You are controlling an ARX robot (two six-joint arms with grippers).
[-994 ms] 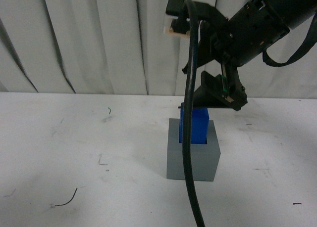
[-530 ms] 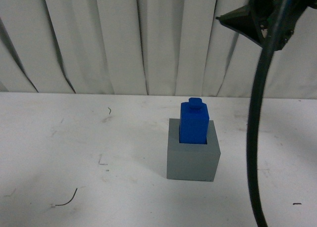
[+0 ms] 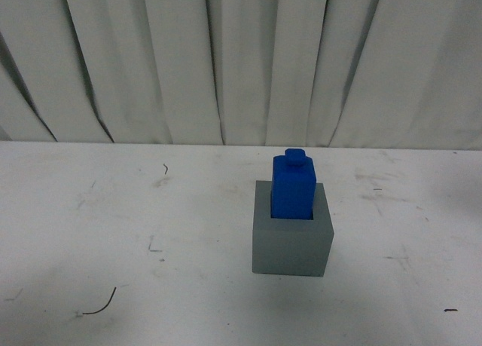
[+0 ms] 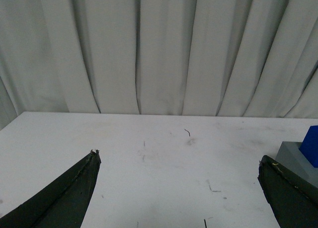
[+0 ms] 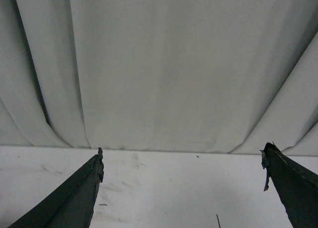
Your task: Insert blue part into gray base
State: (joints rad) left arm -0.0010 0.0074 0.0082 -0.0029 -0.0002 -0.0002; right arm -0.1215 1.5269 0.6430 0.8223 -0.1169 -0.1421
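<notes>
The blue part [image 3: 293, 186] stands upright in the square recess of the gray base [image 3: 292, 244] on the white table, right of centre in the front view, its knob on top. Neither arm shows in the front view. My left gripper [image 4: 179, 161] is open and empty over bare table; the gray base [image 4: 295, 161] and a corner of the blue part [image 4: 311, 144] show at the edge of its view, beside one finger. My right gripper [image 5: 181, 158] is open and empty, facing the curtain, with neither object in its view.
A white pleated curtain [image 3: 226, 59] closes off the back of the table. The white tabletop [image 3: 113, 233] carries scuff marks and a thin dark curved scrap [image 3: 102, 304] near the front left.
The right arm, which was over the blue part a second ago, has risen up and to the right and left the front view. The blue part stays in the base.
</notes>
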